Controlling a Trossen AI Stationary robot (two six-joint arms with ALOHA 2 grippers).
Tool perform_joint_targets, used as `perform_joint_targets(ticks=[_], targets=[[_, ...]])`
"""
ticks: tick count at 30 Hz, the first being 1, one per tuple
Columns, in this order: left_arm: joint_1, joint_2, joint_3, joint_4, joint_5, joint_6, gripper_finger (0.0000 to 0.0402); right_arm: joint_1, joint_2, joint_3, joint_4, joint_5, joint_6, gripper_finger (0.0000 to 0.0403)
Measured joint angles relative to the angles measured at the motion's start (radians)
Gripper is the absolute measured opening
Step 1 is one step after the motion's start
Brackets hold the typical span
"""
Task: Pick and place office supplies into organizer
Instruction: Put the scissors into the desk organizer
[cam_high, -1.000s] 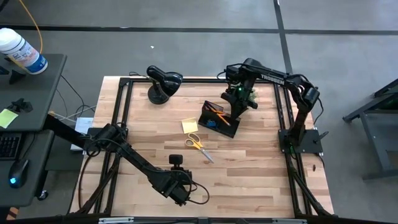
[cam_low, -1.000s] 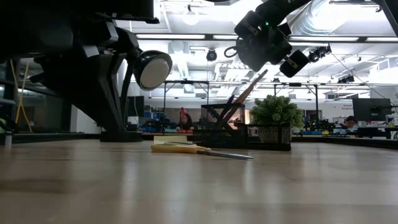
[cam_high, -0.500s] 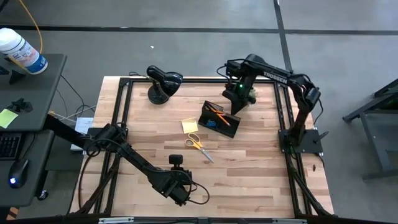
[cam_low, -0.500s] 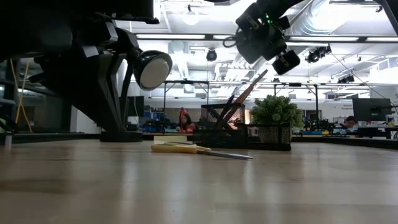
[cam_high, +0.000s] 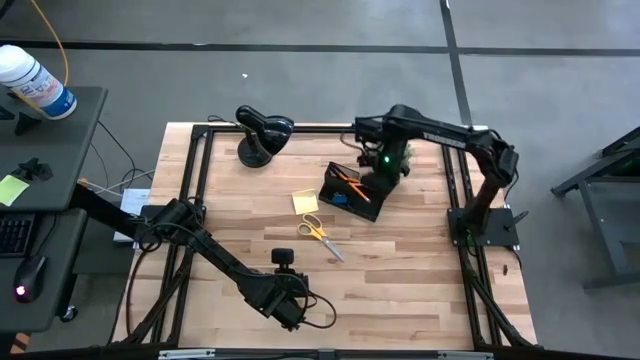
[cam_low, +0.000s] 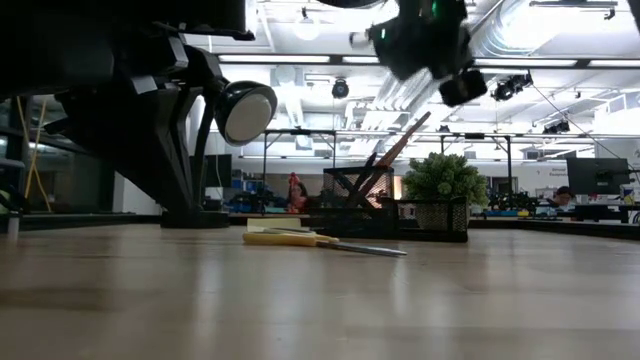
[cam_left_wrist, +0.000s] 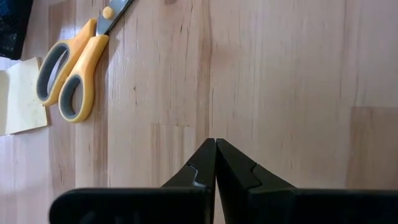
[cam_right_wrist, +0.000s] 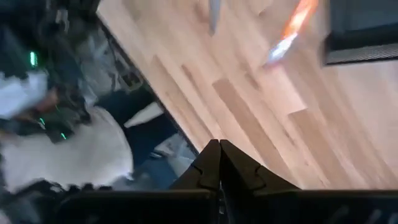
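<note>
Black mesh organizer seen from above on the far middle of the bench, slightly right, with orange pencils and a small blue block inside. Just left of it, touching or nearly so, a yellow sticky-note pad; nearer, orange-handled scissors lying flat and not yet stowed. Right tool raised just beyond the organizer's far right corner, fingers pressed together, nothing pinched. Left tool parked at the near middle, also pressed together and empty. Desk lamp at the far left.

From bench level: organizer with pencils leaning out of its top, potted plant just right of it, scissors in front, right arm high above.

Left wrist: fingers closed tip to tip over bare wood, scissors and pad ahead.

Right wrist: fingers shut, view blurred, bench edge and floor beyond.

Likely risks: leaning pencils knocked by a low pass over the organizer; thin, flat scissors slipping from a shallow pinch; pad hard to lift off the wood.
</note>
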Motion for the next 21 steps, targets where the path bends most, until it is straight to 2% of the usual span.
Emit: perform_joint_targets(ticks=[6, 15, 19, 21], targets=[[-0.001, 0.0, 0.0, -0.002, 0.0, 0.043, 0.0001, 0.129, -0.098, 0.0, -0.001, 0.119, 0.067, 0.0002], [0.034, 0.0, 0.0, -0.005, 0.022, 0.167, 0.0001, 0.342, -0.128, -0.001, 0.09, 0.128, 0.201, 0.0001], [0.066, 0.0, 0.0, -0.014, 0.065, 0.218, 0.0001, 0.414, -0.127, -0.06, 0.186, 0.135, 0.249, 0.0001], [0.081, 0.0, 0.0, -0.036, 0.083, 0.242, 0.0001, 0.455, -0.135, -0.105, 0.218, 0.182, 0.265, 0.0001]])
